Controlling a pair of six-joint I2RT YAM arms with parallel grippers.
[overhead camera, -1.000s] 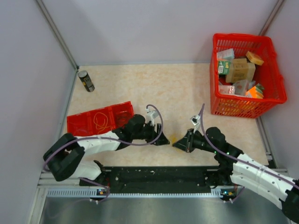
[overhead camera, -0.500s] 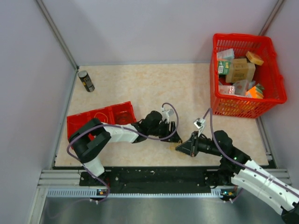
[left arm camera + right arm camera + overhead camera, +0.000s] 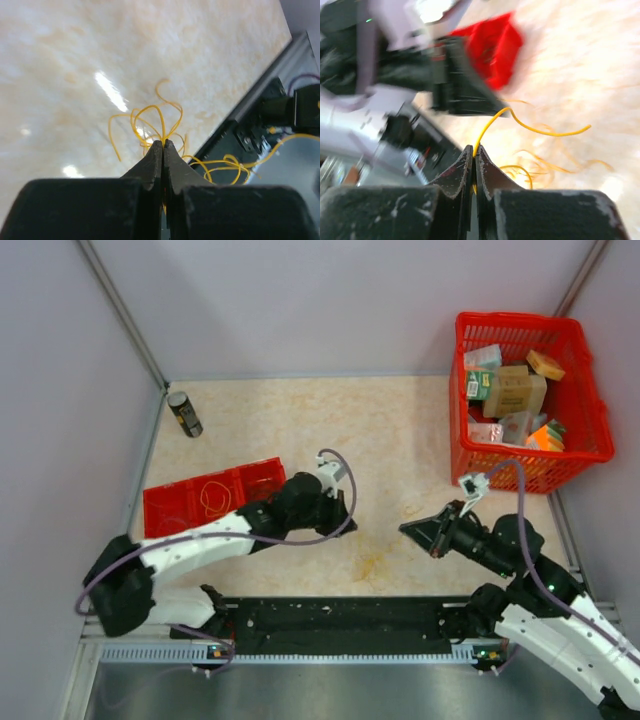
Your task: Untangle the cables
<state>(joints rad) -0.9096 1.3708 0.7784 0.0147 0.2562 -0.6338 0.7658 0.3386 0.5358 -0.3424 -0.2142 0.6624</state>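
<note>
Yellow cables (image 3: 150, 107), pinched in both the left hand (image 3: 163, 144) and the right hand (image 3: 473, 150), may slip free or cinch into a knot if pulled apart hastily.

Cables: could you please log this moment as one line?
left claw shut on cables | right claw shut on cables | claws apart | loose loops over table

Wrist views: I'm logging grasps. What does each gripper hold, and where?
Left gripper pinches a loop of the yellow cables at its tips; right gripper pinches one strand.
</note>
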